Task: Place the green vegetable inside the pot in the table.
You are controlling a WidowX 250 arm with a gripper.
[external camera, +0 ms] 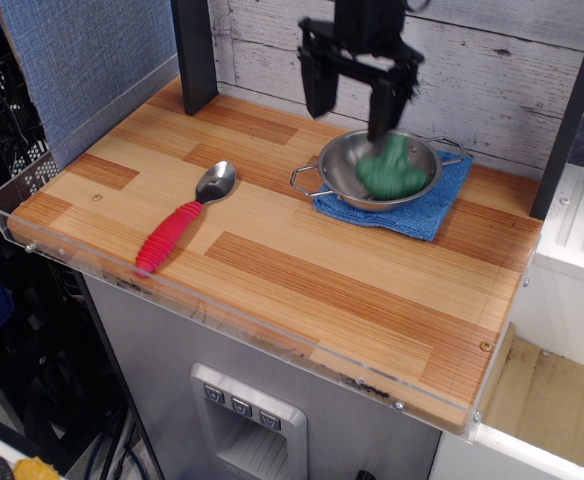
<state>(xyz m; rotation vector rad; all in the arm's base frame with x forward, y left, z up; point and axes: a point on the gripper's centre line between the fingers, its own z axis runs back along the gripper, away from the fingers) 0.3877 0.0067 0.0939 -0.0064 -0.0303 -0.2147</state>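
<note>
The green vegetable point(392, 172), a bumpy green toy broccoli, lies inside the steel pot point(340, 172), which stands on a blue cloth at the back right of the wood-plank table point(302, 270). My gripper point(352, 98) hangs above the pot's left part with its two black fingers spread wide. It is open and holds nothing. Its right finger point(385, 105) ends just above the vegetable, apart from it.
A steel spoon with a red handle point(182, 222) lies left of the pot. The blue cloth point(422, 210) sticks out under the pot. A dark post point(194, 50) stands at the back left, another at the right. A clear acrylic rim point(242, 325) runs along the table's front edge.
</note>
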